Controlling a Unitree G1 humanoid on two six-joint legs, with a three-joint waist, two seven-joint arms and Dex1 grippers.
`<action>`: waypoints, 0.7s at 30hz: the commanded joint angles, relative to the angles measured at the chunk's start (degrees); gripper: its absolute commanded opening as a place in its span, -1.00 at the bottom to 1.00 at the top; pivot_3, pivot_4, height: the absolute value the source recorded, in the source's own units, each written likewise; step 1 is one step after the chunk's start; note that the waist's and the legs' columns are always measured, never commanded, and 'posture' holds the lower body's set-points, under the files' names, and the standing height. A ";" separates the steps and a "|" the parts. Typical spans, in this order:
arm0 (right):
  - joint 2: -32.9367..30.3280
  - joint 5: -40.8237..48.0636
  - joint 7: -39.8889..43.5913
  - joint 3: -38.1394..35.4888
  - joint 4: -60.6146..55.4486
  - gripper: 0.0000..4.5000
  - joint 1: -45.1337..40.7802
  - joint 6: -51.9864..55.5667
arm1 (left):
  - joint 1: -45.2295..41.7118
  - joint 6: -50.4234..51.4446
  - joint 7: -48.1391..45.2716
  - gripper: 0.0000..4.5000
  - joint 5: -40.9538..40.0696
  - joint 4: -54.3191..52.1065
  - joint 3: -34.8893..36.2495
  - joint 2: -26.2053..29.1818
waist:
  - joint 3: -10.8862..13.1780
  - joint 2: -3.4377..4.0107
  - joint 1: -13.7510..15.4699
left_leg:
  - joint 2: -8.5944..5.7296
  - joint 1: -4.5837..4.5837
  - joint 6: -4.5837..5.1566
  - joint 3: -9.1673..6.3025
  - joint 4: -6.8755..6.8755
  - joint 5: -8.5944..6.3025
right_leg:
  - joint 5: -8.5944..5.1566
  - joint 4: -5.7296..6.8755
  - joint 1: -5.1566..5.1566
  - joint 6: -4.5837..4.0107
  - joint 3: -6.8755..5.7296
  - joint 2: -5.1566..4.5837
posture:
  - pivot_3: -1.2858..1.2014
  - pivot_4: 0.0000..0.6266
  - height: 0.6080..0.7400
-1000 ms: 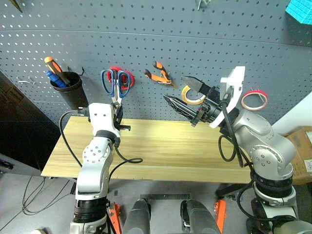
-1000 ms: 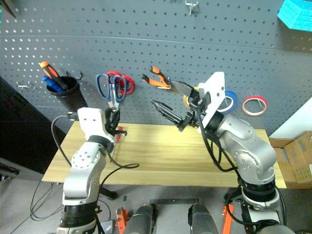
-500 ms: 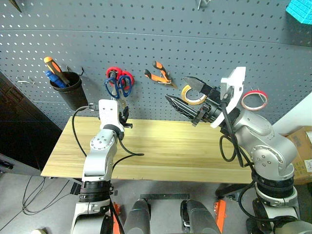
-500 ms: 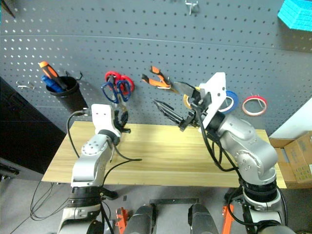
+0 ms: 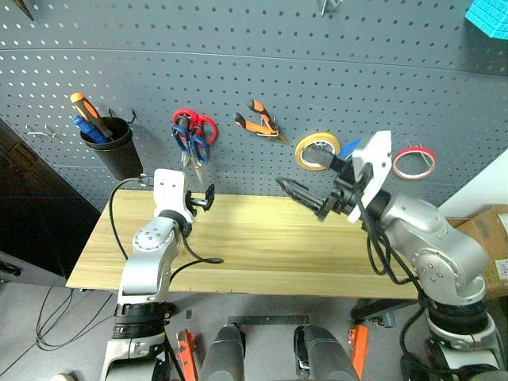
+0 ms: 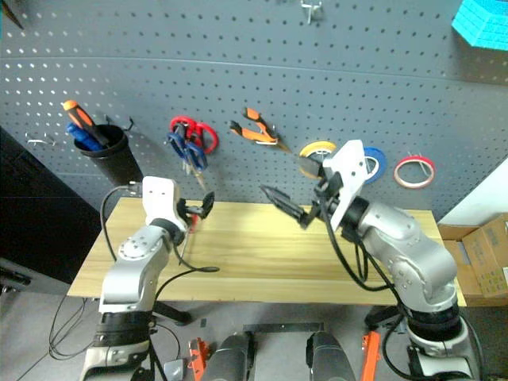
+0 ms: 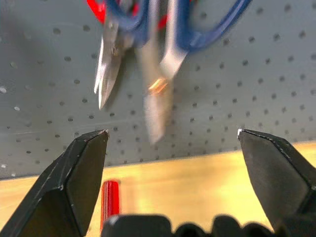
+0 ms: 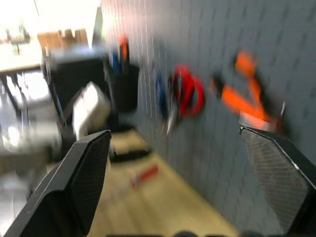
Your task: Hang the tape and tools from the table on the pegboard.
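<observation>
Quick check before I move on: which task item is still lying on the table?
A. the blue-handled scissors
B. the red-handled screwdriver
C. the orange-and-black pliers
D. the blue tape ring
B: the red-handled screwdriver lies on the table below the blue-handled scissors, which hang on the pegboard with the pliers and blue tape.

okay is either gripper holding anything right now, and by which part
Nothing is held. The left gripper and the right gripper are both open and empty.
</observation>
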 commanded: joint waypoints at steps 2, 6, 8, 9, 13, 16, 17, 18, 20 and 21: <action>-3.46 -3.71 3.86 3.56 -2.14 1.00 4.21 -2.09 | 7.32 2.76 0.69 0.99 -0.35 -6.39 2.69 1.08 | 0.04 0.01 -0.40 | 0.02 0.01 0.00 0.00 -0.02 0.00 | -0.02 0.00 0.00 -0.03 -0.01 0.00 | 0.08 -0.34 1.00; -2.09 -8.02 4.99 9.92 0.68 1.00 3.36 -2.98 | 9.83 7.18 2.52 0.99 -0.48 -4.14 6.14 1.93 | 0.45 0.04 -0.82 | 0.11 0.06 0.00 -0.01 -0.02 -0.01 | -0.04 0.06 -0.05 -0.05 -0.05 0.01 | 0.08 -0.25 1.00; -0.97 -9.49 6.23 12.59 2.12 1.00 2.44 -3.76 | 9.75 8.56 0.97 0.99 -0.58 -2.43 6.28 3.61 | 0.65 0.11 -0.82 | 0.24 0.06 -0.01 -0.02 -0.01 -0.01 | -0.04 0.05 -0.06 -0.06 -0.20 0.04 | 0.09 -0.19 1.00; -0.50 -9.97 7.15 13.59 3.03 1.00 2.03 -4.22 | 9.68 9.83 -0.86 0.99 -1.47 -1.79 6.25 4.66 | 0.82 0.14 -0.82 | 0.31 0.07 -0.02 -0.02 -0.01 -0.02 | -0.05 0.05 -0.06 -0.07 -0.25 0.04 | 0.09 -0.15 1.00; 0.95 -12.42 10.10 15.74 7.42 1.00 0.59 -7.30 | 10.58 12.05 -7.43 0.99 -3.90 0.37 6.61 9.72 | 2.10 0.27 -0.62 | 0.64 0.02 -0.02 0.29 0.00 -0.02 | -0.07 0.00 -0.10 -0.11 -0.34 0.04 | 0.10 -0.03 1.00; 2.12 -13.42 11.51 15.94 9.91 1.00 -0.78 -8.37 | 11.04 12.65 -10.30 0.99 -4.46 1.91 6.65 13.08 | 3.07 0.30 -0.61 | 0.73 -0.16 -0.03 0.43 -0.02 -0.02 | -0.10 0.00 -0.27 -0.16 -0.33 0.03 | 0.10 0.01 1.00; 2.68 -13.63 11.91 15.99 10.72 1.00 -1.35 -8.44 | 10.99 12.87 -11.05 0.99 -4.53 2.69 6.57 14.08 | 3.39 0.28 -0.61 | 0.74 -0.18 -0.03 0.47 -0.07 -0.03 | -0.14 0.00 -0.31 -0.21 -0.31 0.03 | 0.11 0.03 1.00; 3.16 -13.80 12.42 16.13 11.49 1.00 -1.89 -8.62 | 10.83 12.98 -11.72 0.99 -4.50 3.64 6.29 14.98 | 3.59 0.28 -0.62 | 0.73 -0.23 -0.06 0.53 -0.15 -0.04 | -0.16 0.00 -0.39 -0.24 -0.31 0.04 | 0.11 0.05 1.00; 3.68 -13.87 13.97 16.46 12.69 1.00 -2.79 -8.88 | 10.23 12.73 -13.01 0.99 -4.35 5.32 5.32 16.29 | 3.73 0.28 -0.62 | 0.77 -0.68 -0.07 0.56 -0.23 -0.05 | -0.20 0.08 -0.96 -0.30 -0.31 0.09 | 0.11 0.07 1.00; 3.71 -14.00 15.08 16.62 13.50 1.00 -3.36 -9.08 | 9.45 12.52 -13.17 0.99 -4.15 6.13 4.84 16.55 | 3.96 0.29 -0.59 | 0.78 -0.86 -0.06 0.56 -0.23 -0.05 | -0.10 0.16 -1.17 -0.12 -0.32 0.13 | 0.11 0.09 1.00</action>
